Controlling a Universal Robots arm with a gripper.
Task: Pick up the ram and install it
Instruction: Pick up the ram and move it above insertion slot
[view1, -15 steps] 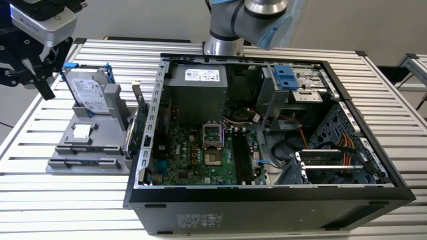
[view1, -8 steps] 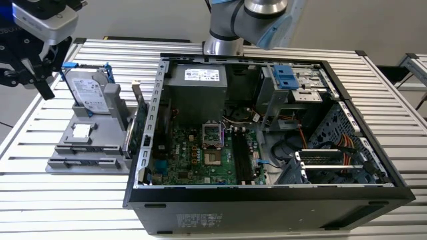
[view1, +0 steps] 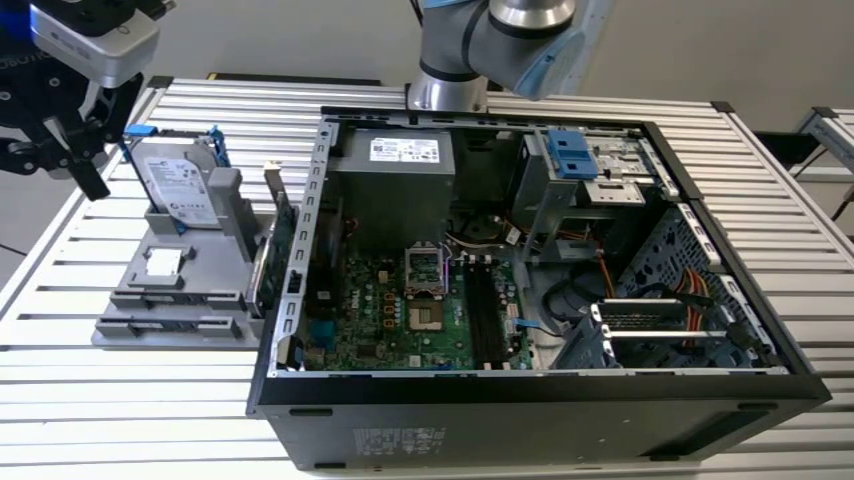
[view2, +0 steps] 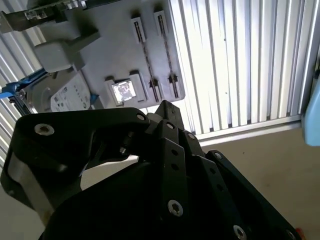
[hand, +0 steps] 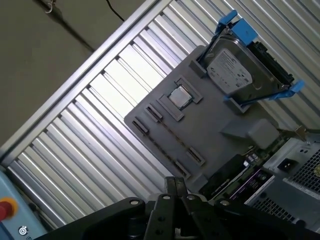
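My gripper (view1: 95, 188) hangs high at the exterior view's left, beside the standing hard drive (view1: 180, 185) and apart from it. Its fingertips meet in both wrist views, gripper (hand: 175, 181) and gripper (view2: 165, 106), shut with nothing between them. Both wrist views look down on the grey parts tray (hand: 210, 135), whose two long narrow slots (view2: 159, 50) show as thin lines. The ram stands edge-up in those slots. The open computer case (view1: 534, 400) lies in the middle, its motherboard (view1: 400, 310) facing up with long black memory slots (view1: 483, 310).
On the tray (view1: 127, 325) a small square chip (view1: 163, 262) lies flat, chip (hand: 178, 96). A broad green card (view1: 271, 255) stands between tray and case. The arm's base (view1: 447, 60) rises behind the case. A red button (hand: 5, 207) sits at the table edge.
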